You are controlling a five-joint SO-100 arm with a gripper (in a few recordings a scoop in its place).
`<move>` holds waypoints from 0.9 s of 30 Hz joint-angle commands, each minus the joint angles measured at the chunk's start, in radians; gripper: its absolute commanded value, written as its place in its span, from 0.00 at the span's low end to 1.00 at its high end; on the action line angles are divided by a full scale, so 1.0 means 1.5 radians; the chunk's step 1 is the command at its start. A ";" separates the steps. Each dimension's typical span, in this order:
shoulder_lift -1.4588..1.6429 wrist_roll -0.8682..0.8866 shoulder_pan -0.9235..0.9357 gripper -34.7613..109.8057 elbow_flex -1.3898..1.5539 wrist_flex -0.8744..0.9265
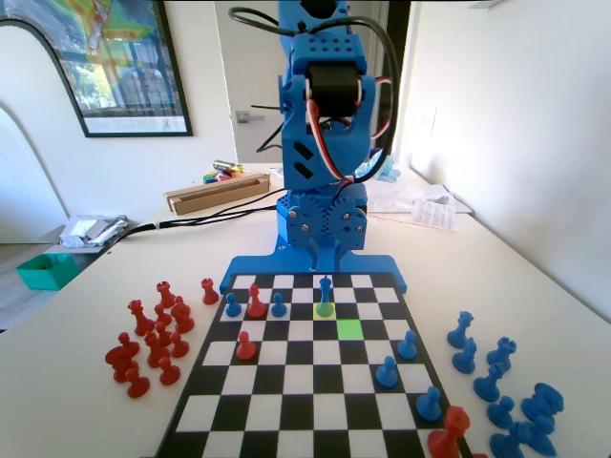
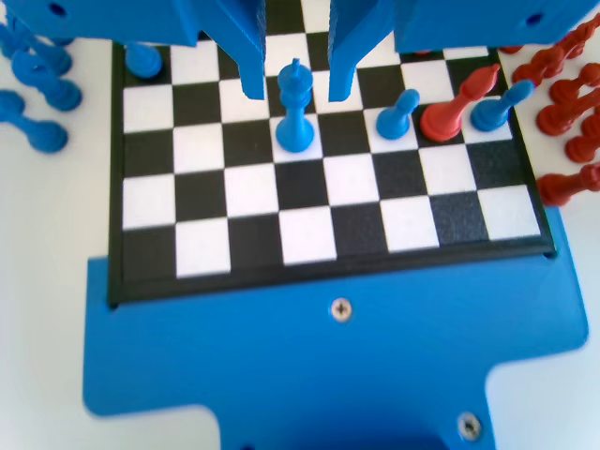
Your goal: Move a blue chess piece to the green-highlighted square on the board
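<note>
On my fixed view, going left to right: a bunch of captured red pieces [image 1: 153, 334] sits on the table left of the board [image 1: 286, 405]. The blue chess piece [image 1: 326, 294] stands upright on the pale yellow-green square [image 1: 326, 309], close to the arm's end of the board. The green-highlighted square [image 1: 349, 328] is one step diagonally nearer the camera and to the right, and it's bare. Spare blue pieces [image 1: 506, 391] lie off to the right.

On my wrist view the gripper [image 2: 294, 80] hangs right over that piece [image 2: 296, 108], jaws partly open, one on each side of its pointed top, not touching it as far as I can see. A blue pawn [image 2: 398, 114] and a red piece [image 2: 450, 108] stand just to its right.
</note>
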 commanded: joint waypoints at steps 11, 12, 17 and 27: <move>0.031 0.001 -0.022 0.34 0.016 -0.040; 0.031 0.000 -0.021 0.34 0.017 -0.042; 0.017 -0.004 -0.016 0.34 0.019 -0.056; -0.031 -0.006 -0.013 0.34 0.017 -0.094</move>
